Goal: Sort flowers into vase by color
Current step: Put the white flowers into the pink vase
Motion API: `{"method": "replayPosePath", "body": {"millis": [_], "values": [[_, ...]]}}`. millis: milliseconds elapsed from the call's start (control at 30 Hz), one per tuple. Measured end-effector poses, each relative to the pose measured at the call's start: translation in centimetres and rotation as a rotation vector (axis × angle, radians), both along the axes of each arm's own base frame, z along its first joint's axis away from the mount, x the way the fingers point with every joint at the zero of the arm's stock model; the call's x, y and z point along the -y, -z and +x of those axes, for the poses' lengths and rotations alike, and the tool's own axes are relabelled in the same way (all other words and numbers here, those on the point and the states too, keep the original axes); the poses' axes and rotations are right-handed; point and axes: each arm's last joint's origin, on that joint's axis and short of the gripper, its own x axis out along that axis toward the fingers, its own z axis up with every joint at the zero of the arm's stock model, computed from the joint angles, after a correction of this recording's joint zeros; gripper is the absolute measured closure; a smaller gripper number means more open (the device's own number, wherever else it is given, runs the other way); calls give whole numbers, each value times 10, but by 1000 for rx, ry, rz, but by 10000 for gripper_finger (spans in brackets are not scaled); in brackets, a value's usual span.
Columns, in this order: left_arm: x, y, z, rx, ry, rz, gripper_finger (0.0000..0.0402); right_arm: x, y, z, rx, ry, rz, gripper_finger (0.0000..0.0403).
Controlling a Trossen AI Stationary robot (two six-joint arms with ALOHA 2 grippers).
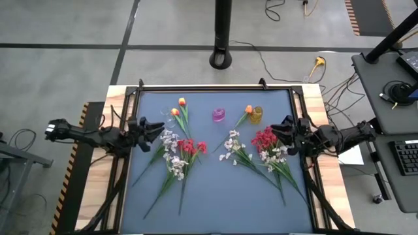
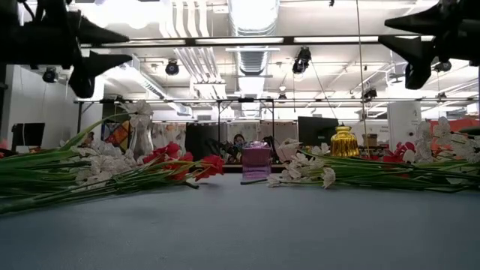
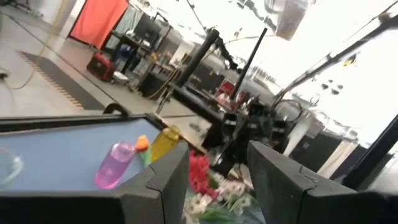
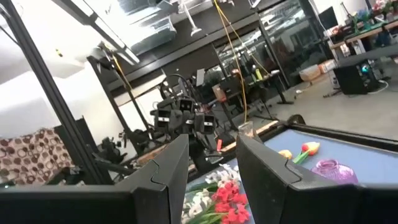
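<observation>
Flowers lie flat on the blue mat (image 1: pixel 215 196) in two heaps. The left heap has orange tulip buds (image 1: pixel 181 102), white sprays (image 1: pixel 175 163) and red blossoms (image 1: pixel 193 147). The right heap has red blossoms (image 1: pixel 264 138), white sprays (image 1: pixel 232 147) and an orange bud (image 1: pixel 248 109). Behind them stand a purple vase (image 1: pixel 218 115), a yellow vase (image 1: pixel 257 115) and a clear vase (image 2: pixel 140 129). My left gripper (image 1: pixel 155 128) hovers open over the mat's left edge, beside the left heap. My right gripper (image 1: pixel 279 130) hovers open at the right edge, beside the right heap's red blossoms. Neither holds anything.
The mat has a raised black frame (image 1: pixel 215 88) around it. The stems fan out toward the near edge, and the near middle of the mat is bare. A black pole base (image 1: pixel 222 60) stands on the floor beyond the far edge.
</observation>
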Motion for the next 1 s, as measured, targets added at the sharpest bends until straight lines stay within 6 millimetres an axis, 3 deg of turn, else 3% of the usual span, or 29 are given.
{"method": "replayPosePath", "body": {"millis": [433, 667, 833, 1000], "values": [[3, 9, 14, -98, 11, 18, 254, 0, -1, 0, -2, 12, -5, 275], [3, 14, 19, -139, -22, 23, 254, 0, -19, 3, -3, 8, 15, 275], [3, 9, 19, -93, -48, 15, 254, -2, -33, 17, -93, 69, -12, 275], [3, 1, 19, -54, -43, 25, 254, -7, -40, 44, -351, 112, -48, 275]]}}
